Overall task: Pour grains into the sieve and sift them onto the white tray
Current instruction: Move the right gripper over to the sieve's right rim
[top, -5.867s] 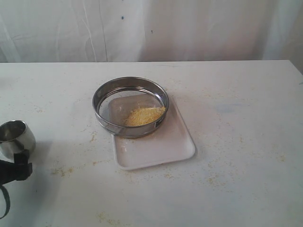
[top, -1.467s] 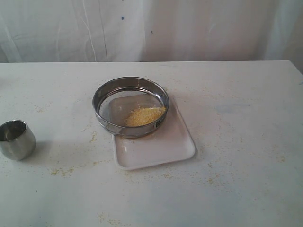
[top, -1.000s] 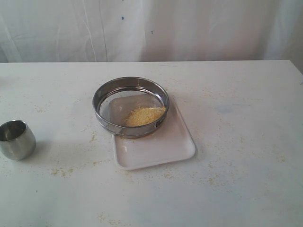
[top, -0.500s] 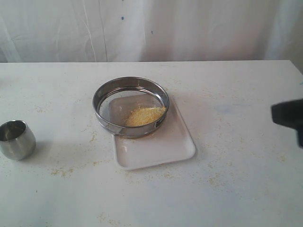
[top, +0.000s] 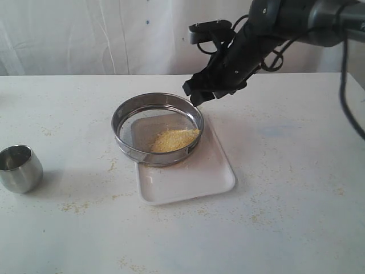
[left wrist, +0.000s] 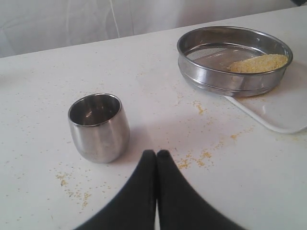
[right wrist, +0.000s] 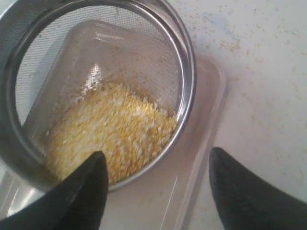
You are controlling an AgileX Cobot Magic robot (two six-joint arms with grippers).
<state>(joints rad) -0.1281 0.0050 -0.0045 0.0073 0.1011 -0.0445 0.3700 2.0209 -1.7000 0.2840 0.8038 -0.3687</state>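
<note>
The sieve (top: 157, 117) rests on the far part of the white tray (top: 197, 174), with a heap of yellow and pale grains (top: 174, 140) on its mesh, against the right side. My right gripper (top: 197, 94) hangs open just above the sieve's far right rim. In the right wrist view its fingers (right wrist: 91, 179) straddle the sieve's rim (right wrist: 184, 103), the grains (right wrist: 115, 134) and the tray's edge (right wrist: 211, 124), touching nothing. My left gripper (left wrist: 157, 154) is shut and empty, low over the table, with the sieve (left wrist: 230, 79) beyond it.
A small steel cup (top: 20, 168) stands upright near the table's left edge, just ahead of the left fingertips (left wrist: 149, 155) as cup (left wrist: 99, 127). Yellowish specks are scattered over the table (top: 285, 188). A white curtain hangs behind.
The right arm came in from the right edge and now hangs over the sieve's far right rim. Earlier the left gripper drew back from the cup and out of the exterior view.
</note>
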